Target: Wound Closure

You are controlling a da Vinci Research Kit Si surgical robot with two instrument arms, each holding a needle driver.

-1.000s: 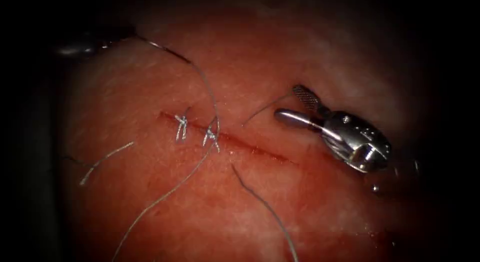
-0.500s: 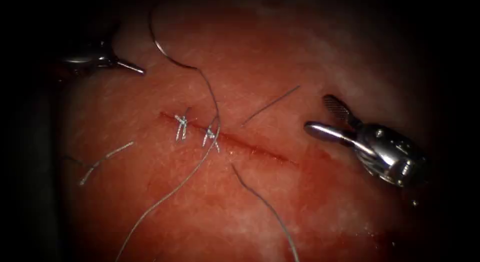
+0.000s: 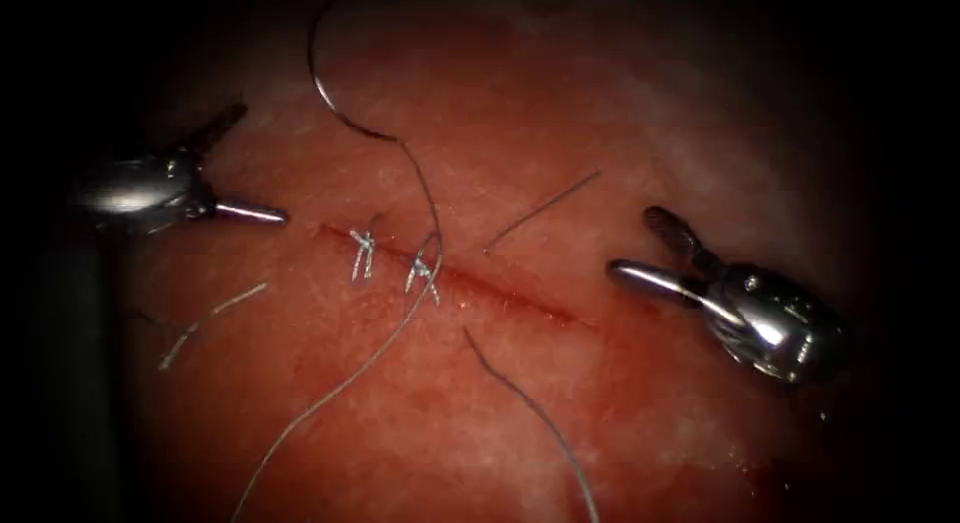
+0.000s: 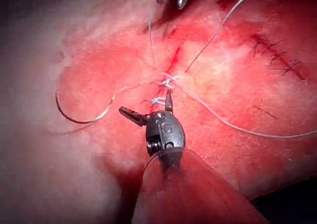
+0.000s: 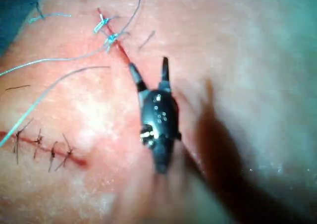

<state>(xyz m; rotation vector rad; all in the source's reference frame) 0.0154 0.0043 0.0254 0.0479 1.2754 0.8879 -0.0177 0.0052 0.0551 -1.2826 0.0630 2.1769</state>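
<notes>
both end effectors, left and right, gape empty; needle lies loose on tissue.

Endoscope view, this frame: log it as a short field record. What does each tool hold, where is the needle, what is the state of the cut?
left tool: jaws open, holds nothing, left of the cut
right tool: jaws open, holds nothing, at the cut's right end
needle: lies free on the tissue above the cut, not in it
thread: runs from the needle past the second knot
cut: two knots at its left end, the rest open
</notes>
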